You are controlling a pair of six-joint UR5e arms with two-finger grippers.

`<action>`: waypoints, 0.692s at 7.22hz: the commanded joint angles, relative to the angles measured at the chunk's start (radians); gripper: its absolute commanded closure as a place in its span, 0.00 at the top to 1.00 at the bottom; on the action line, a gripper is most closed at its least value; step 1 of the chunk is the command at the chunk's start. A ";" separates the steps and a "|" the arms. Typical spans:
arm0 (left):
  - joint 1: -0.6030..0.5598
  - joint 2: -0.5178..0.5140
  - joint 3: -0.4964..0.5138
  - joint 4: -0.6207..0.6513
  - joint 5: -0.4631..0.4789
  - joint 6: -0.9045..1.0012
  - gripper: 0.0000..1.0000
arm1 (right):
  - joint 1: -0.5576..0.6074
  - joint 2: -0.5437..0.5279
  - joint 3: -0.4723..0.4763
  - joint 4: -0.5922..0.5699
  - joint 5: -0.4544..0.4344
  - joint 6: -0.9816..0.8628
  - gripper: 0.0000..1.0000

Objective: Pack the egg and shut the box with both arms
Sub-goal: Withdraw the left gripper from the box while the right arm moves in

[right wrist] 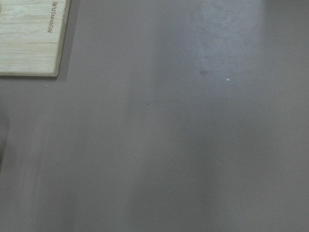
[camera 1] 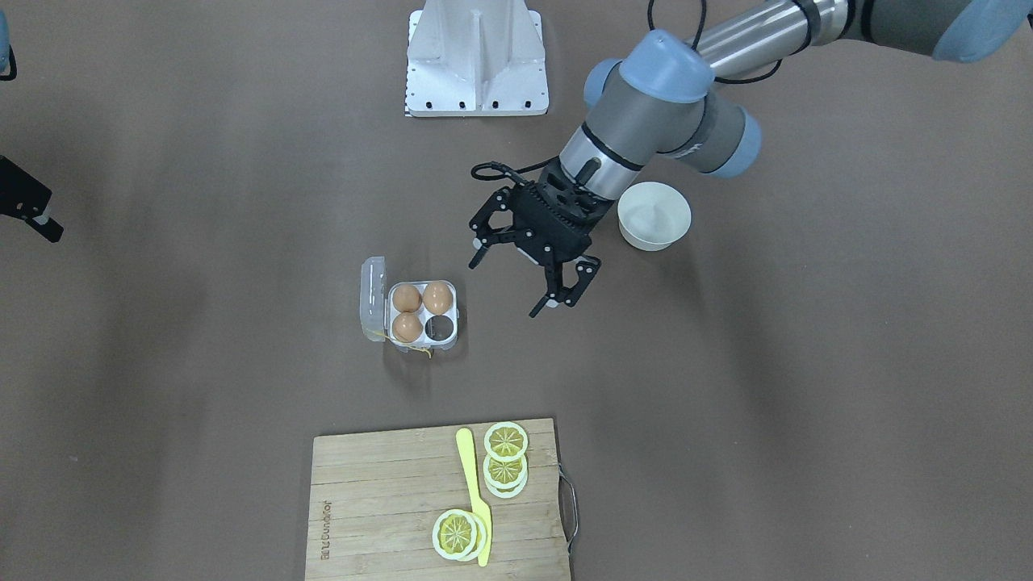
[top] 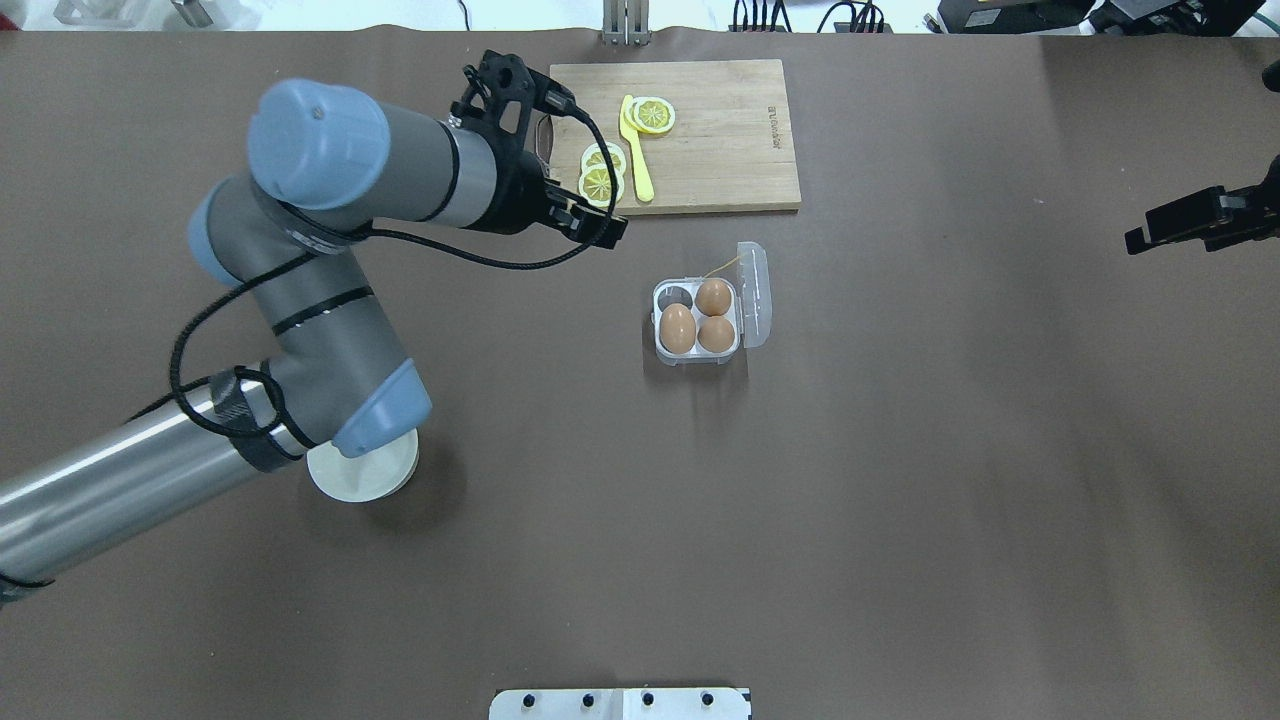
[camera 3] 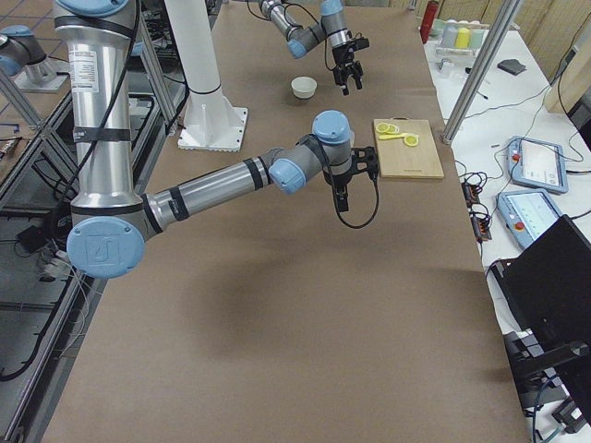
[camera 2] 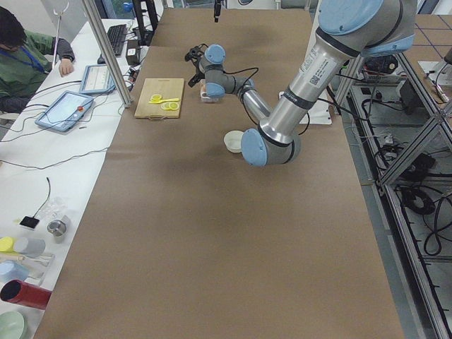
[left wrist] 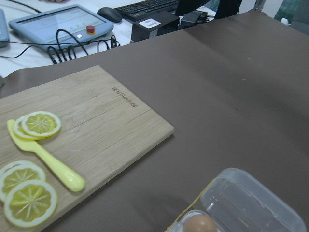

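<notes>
Item: egg (camera 1: 406,298). Count three, alike, orange-brown, each seated in a cell of the box (camera 1: 449,342), just left of centre in the front-facing view. No loose egg shows anywhere.
Handling, as judged: light, smooth, round and brittle, so apt to slip or crack. Hold across the widest part, closing softly.

Item: box. Count one, with four cells. The lower-right cell in the front-facing view is vacant. The lid (camera 1: 373,298) stands open at the tray's left side.
Handling, as judged: thin clear plastic, very light, flexes and slides easily. Push the lid over by its free edge while the other arm steadies the tray wall.

Item: left gripper (camera 1: 507,286). Count one. Its fingers are spread wide with nothing between them, and it hangs right of the box, apart from it.

Item: right gripper (top: 1140,237). Count one, at the right edge of the overhead view, far from the box. Its fingers are apart.

Other: bowl (camera 1: 654,215), one, white, inside bare. Cutting board (camera 1: 379,484), one. Knife (camera 1: 474,492), one, yellow. Lemon slices (camera 1: 506,440), perhaps five, but overlapping stacks blur the count.
</notes>
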 commanded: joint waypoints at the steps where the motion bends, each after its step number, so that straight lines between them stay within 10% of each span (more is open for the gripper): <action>1: -0.161 0.146 -0.152 0.161 -0.195 0.010 0.97 | -0.123 0.083 0.000 0.001 -0.094 0.132 0.71; 2: -0.226 0.215 -0.162 0.157 -0.285 0.101 0.97 | -0.188 0.132 -0.006 0.001 -0.104 0.240 0.16; 3: -0.316 0.275 -0.157 0.164 -0.362 0.222 0.97 | -0.236 0.172 -0.007 -0.001 -0.125 0.337 0.00; 5: -0.496 0.393 -0.090 0.165 -0.499 0.466 0.97 | -0.362 0.236 -0.018 -0.001 -0.246 0.554 0.00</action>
